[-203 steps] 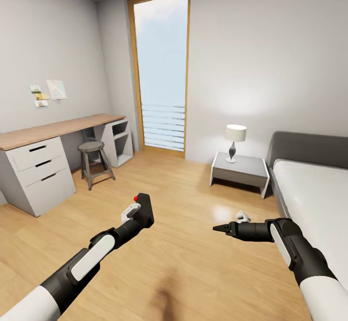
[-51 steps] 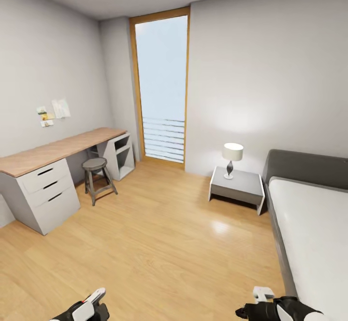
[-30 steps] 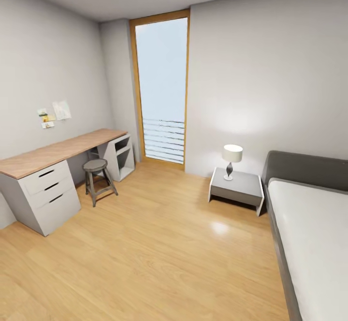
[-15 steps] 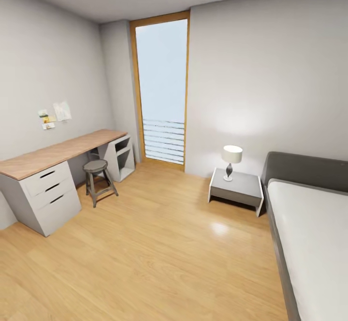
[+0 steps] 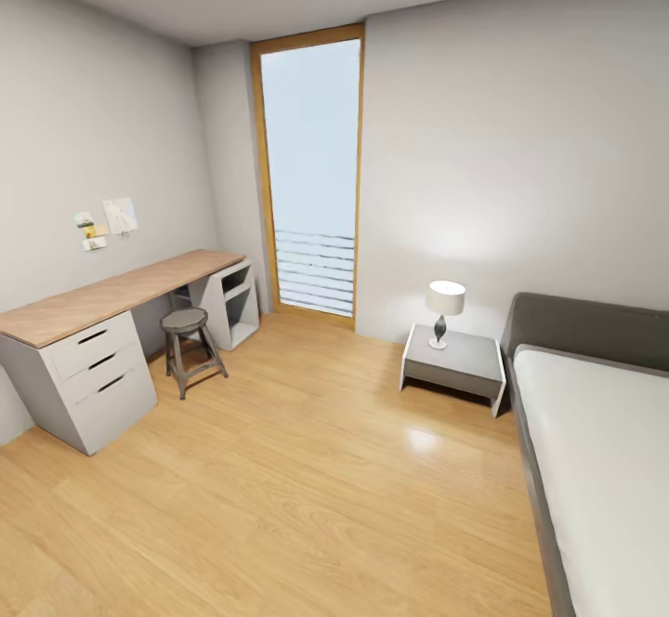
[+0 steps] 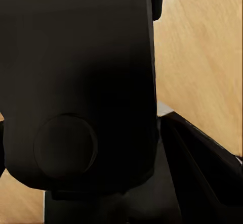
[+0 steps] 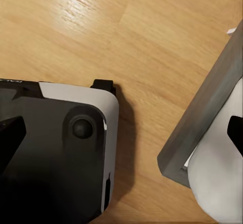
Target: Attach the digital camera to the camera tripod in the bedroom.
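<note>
Bedroom interior with light wood plank floor (image 5: 307,487), seen from the head camera.

A tall wood-framed window (image 5: 314,171) occupies the far wall. Along the left wall stands a wood-topped white desk (image 5: 111,296) with three drawers, small papers (image 5: 104,222) pinned above it, and a grey round-seated stool (image 5: 189,346) just in front. Right of the window, a grey nightstand (image 5: 457,363) bears a white-shaded lamp (image 5: 444,308). A grey-framed bed (image 5: 595,450) with a white mattress adjoins it at right.

A bedroom: bed (image 5: 604,450), nightstand (image 5: 454,360) lamp (image 5: 444,308), desk (image 5: 93,306).
</note>
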{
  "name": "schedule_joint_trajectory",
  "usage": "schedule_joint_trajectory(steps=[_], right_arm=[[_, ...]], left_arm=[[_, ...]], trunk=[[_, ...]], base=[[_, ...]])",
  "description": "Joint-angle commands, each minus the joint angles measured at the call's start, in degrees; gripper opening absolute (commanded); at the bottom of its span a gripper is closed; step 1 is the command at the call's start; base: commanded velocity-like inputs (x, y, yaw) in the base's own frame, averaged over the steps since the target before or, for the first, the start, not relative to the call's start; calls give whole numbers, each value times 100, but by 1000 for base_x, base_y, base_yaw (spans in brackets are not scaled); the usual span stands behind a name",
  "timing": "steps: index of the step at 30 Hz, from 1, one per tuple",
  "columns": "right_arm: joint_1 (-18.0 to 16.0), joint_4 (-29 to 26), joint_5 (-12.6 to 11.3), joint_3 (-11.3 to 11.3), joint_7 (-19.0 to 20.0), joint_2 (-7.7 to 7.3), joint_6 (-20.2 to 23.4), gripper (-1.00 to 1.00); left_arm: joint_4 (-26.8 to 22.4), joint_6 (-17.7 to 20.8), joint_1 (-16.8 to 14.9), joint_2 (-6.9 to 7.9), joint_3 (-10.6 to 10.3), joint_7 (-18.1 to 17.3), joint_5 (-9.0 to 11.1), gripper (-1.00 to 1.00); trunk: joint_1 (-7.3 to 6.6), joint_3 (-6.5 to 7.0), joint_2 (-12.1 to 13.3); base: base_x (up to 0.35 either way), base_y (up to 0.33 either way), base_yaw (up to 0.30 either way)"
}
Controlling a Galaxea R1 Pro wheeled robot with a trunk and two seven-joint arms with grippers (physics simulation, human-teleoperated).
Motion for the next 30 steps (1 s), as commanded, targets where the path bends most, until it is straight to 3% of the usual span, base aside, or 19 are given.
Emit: schedule_joint_trajectory(steps=[1, 10, 30], right_arm=[[-8, 17, 57, -45, 12, -3, -24, 100], [-1, 17, 58, -45, 12, -6, -29, 100], [-1, 17, 58, -45, 12, -6, -30, 100]], left_arm=[[-3, 19, 5, 3, -68, -40, 27, -100], [3, 10, 44, 63, -63, -441, 44, -100], [6, 0, 47, 71, -63, -494, 46, -100]], trunk=[[-20, 9, 33], [-218, 171, 394], [-613, 494, 1115]], base=[[0, 0, 0], [0, 0, 0], [0, 0, 0]])
